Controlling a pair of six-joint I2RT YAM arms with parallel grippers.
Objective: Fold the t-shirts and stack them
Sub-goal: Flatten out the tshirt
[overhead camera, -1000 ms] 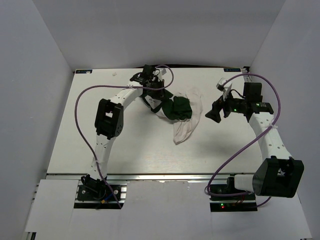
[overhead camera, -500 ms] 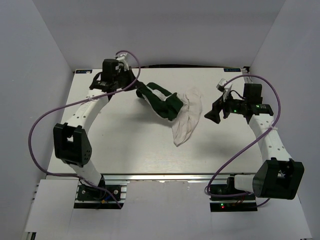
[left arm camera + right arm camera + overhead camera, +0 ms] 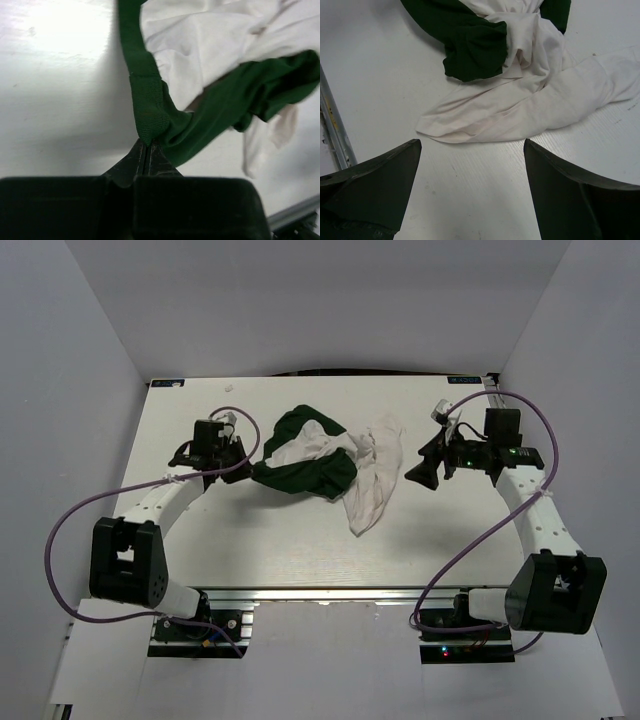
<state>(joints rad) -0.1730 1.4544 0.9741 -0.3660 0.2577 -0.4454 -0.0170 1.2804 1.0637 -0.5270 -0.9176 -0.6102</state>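
Note:
One t-shirt, white with dark green parts, lies crumpled at the middle of the table; no figure or text shows on it. My left gripper sits at its left end, shut on a ribbed green band, and the cloth stretches away from the closed fingertips. The white body bunches behind the green. My right gripper hovers just right of the shirt, open, with nothing between its fingers. Just beyond those fingers lie a white fold and a green sleeve.
The white table is boxed in by white walls at the left, back and right. An aluminium rail runs along its near edge. Purple cables loop off both arms. A small white scrap lies at the back left.
My left arm has swung from the back middle out to the left, dragging the green part of the t-shirt leftward and spreading it. The right arm has barely moved.

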